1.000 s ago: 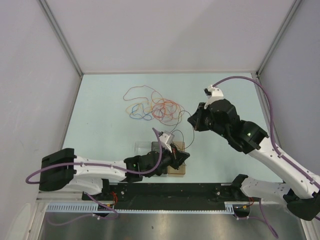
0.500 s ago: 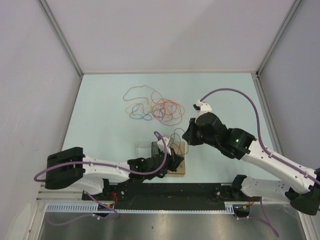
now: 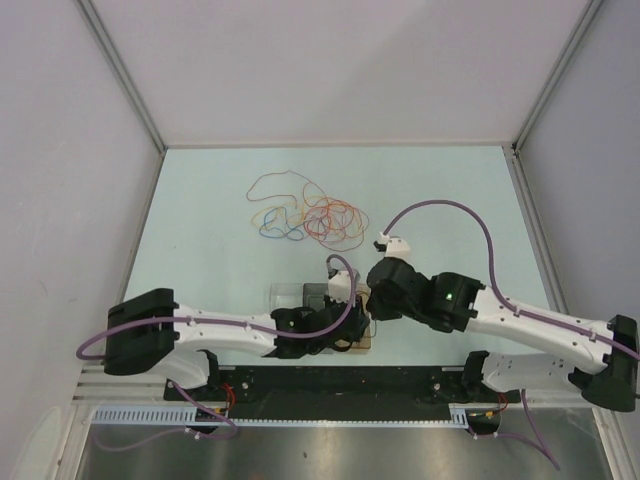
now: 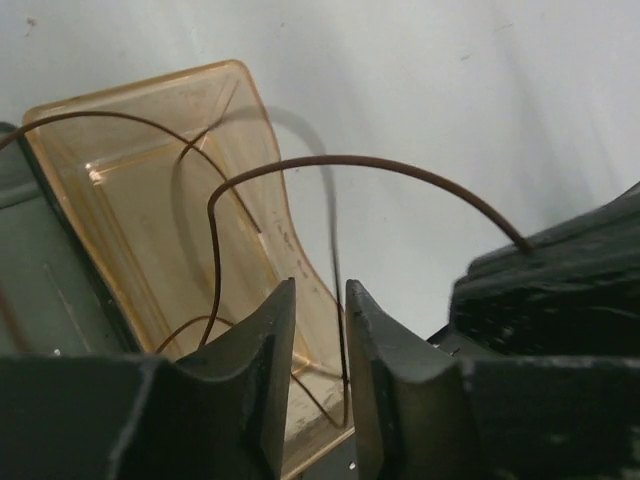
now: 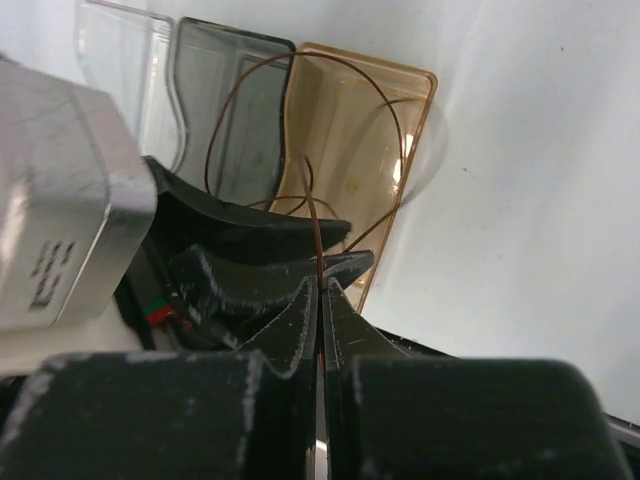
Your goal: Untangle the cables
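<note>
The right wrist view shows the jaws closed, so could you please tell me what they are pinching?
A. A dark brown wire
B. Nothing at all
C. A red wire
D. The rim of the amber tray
A: the dark brown wire runs straight down into the closed jaws of the right gripper, which sits above the amber tray without touching its rim.

Left arm (image 3: 220, 330) and right arm (image 3: 520, 325) meet low by the table's (image 3: 200, 200) near edge; left gripper (image 4: 320, 290) slightly parted, right gripper (image 5: 320, 285) pinching brown cable (image 5: 315, 220).

Glossy amber plastic tray (image 4: 130, 235); smooth brown cable (image 4: 350, 159); matt tabletop (image 4: 450, 80).
</note>
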